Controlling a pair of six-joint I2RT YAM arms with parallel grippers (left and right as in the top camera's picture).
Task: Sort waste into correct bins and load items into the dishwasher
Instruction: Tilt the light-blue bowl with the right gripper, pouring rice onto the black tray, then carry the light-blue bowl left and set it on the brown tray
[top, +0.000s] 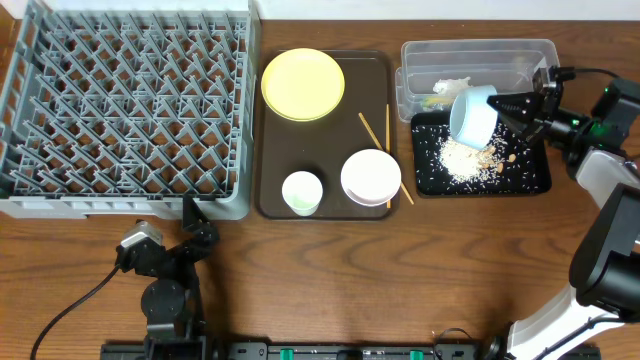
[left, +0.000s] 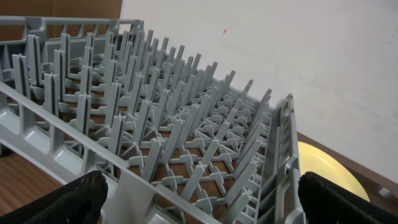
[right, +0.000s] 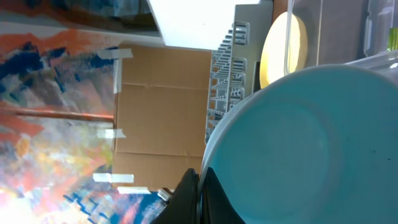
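Right gripper (top: 503, 104): closed on the rim of the light blue bowl (top: 472, 113), up in the air at the right of the table.
Light blue bowl: tipped on its side, mouth to the right, above the seam between the two bins. In the right wrist view its hollow inside fills most of the frame.
Black tray (top: 535, 180): lies at the right, just in front of the clear tub (top: 500, 68).
Waste: a heap of white rice grains with tan crumbs (top: 465, 160) lies on the left half of the black tray, below the bowl. A few grains are scattered further right.
Clear tub: holds crumpled white paper (top: 450, 87) at its left end.
Left gripper (top: 197, 222): jaws wide apart and holding nothing, just off the near right corner of the dish rack (top: 130, 100). Its black fingers (left: 68, 199) show at both lower corners of the left wrist view.
Dish rack: grey, at the far left, with bare pegs.
Serving tray (top: 275, 160): dark brown, between the rack and the bins.
Yellow plate (top: 303, 84): flat in the tray's far part.
White cup (top: 302, 192): upright, near the tray's front edge.
Small white bowl (top: 371, 177): right of the cup.
Chopsticks (top: 388, 125): lying crossed along the tray's right side, partly under the small white bowl.
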